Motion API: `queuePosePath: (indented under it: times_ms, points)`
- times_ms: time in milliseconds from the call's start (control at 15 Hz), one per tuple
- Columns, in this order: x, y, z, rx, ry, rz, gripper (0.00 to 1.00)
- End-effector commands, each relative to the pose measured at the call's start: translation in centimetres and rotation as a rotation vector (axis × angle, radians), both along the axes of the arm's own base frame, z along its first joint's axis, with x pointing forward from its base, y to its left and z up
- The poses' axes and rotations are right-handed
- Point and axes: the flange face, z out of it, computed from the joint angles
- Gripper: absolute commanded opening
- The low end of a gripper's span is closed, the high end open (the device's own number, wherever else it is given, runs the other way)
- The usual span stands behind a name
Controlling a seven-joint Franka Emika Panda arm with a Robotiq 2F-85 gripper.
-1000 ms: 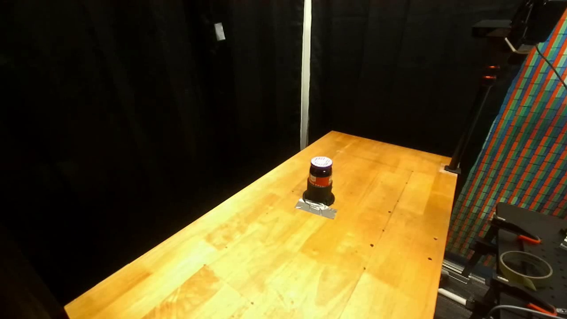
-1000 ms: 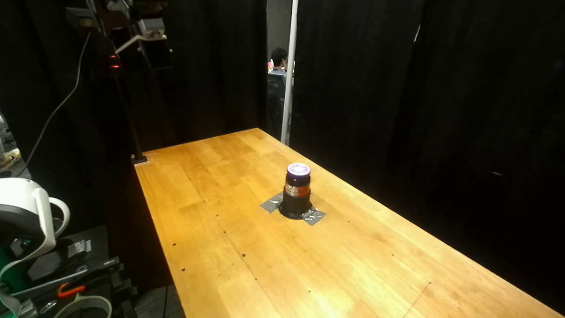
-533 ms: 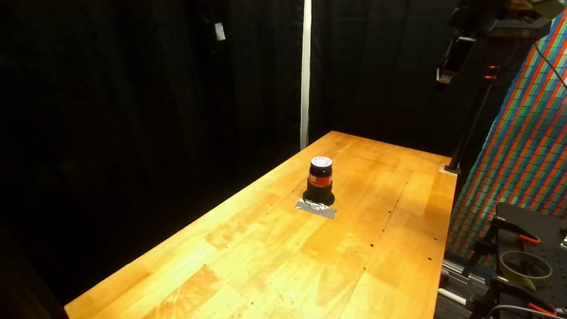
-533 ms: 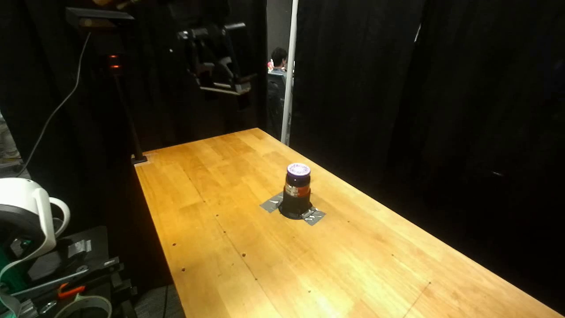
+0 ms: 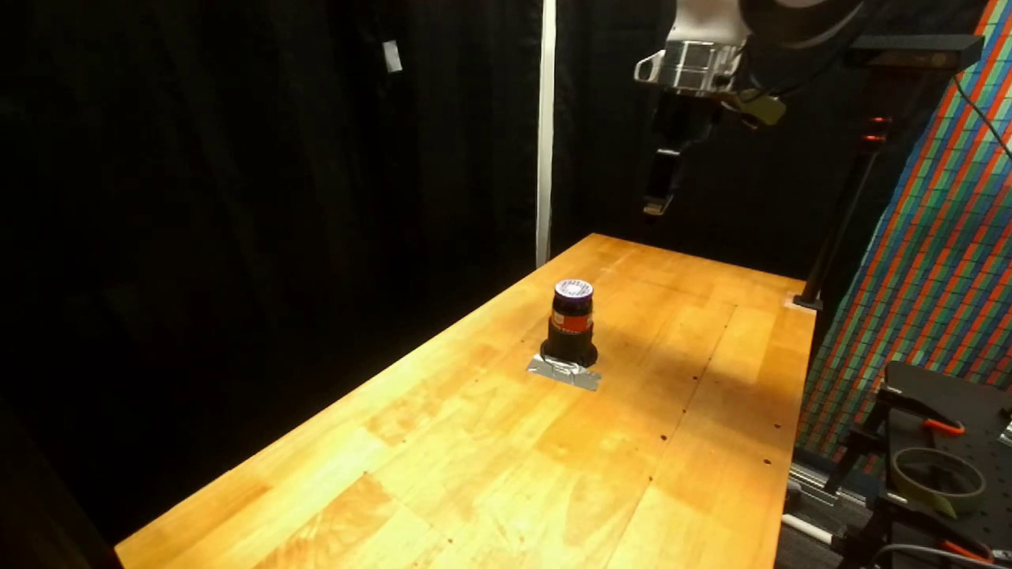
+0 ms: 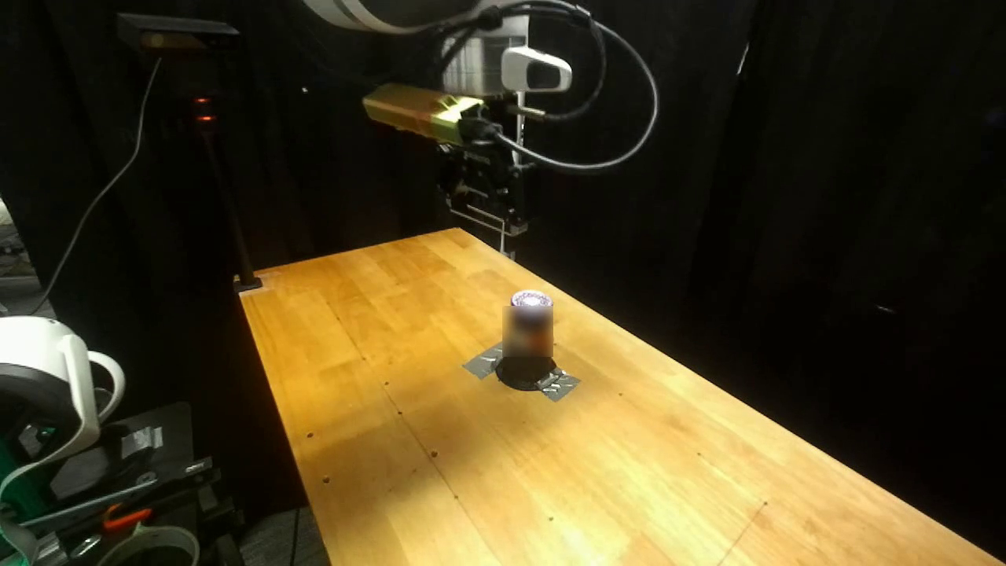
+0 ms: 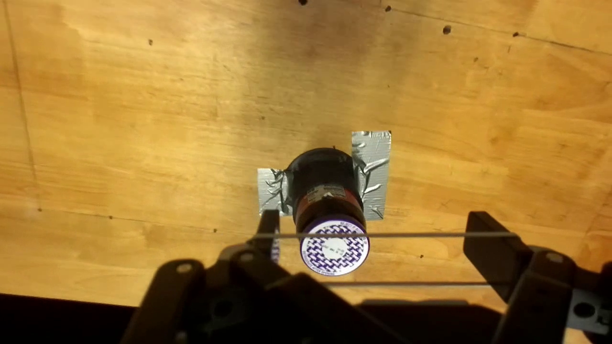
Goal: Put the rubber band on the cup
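Gripper (image 7: 374, 235) hangs above the wooden table (image 5: 490, 458), fingers (image 7: 495, 255) spread wide, rubber band (image 7: 416, 234) stretched between them. Cup (image 5: 572, 310) stands upright on the table in a black holder (image 5: 568, 346), silver tape (image 7: 375, 174) at its foot; I see band and cup apart.

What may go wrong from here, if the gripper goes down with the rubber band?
In the wrist view, the cup appears nearer one finger, so that finger might strike it going down. There, one strand of the stretched rubber band crosses over the lid, so it may catch on top.
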Motion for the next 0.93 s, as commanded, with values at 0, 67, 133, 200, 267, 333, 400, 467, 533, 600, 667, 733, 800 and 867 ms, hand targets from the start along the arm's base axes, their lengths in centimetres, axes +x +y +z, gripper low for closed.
queuePosePath:
  times_ms: [0,67,133,200,267,333,400,467,533,600,667,733,800,867]
  points:
    - [6.8,2.1,-3.6,0.068,0.051,0.040,1.00]
    - [8.2,2.7,-5.1,0.066,0.070,0.040,1.00]
    - [9.4,3.2,-6.4,0.064,0.082,0.041,1.00]
    - [10.6,3.7,-7.7,0.054,0.094,0.035,1.00]
    - [11.7,4.2,-8.9,0.051,0.105,0.032,1.00]
    - [12.6,4.7,-10.2,0.038,0.119,0.025,1.00]
    - [13.6,5.1,-11.0,0.024,0.129,0.021,1.00]
    - [14.4,5.5,-12.0,0.001,0.142,0.013,1.00]
    - [15.1,5.9,-12.8,-0.016,0.150,0.009,1.00]
    - [15.8,6.2,-13.4,-0.031,0.159,0.008,1.00]
    - [16.5,6.4,-13.8,-0.048,0.168,0.004,1.00]
    - [17.0,6.5,-13.8,-0.084,0.179,-0.010,1.00]
    - [17.5,6.7,-13.8,-0.108,0.188,-0.018,1.00]
    - [17.9,6.9,-13.7,-0.145,0.191,-0.030,1.00]
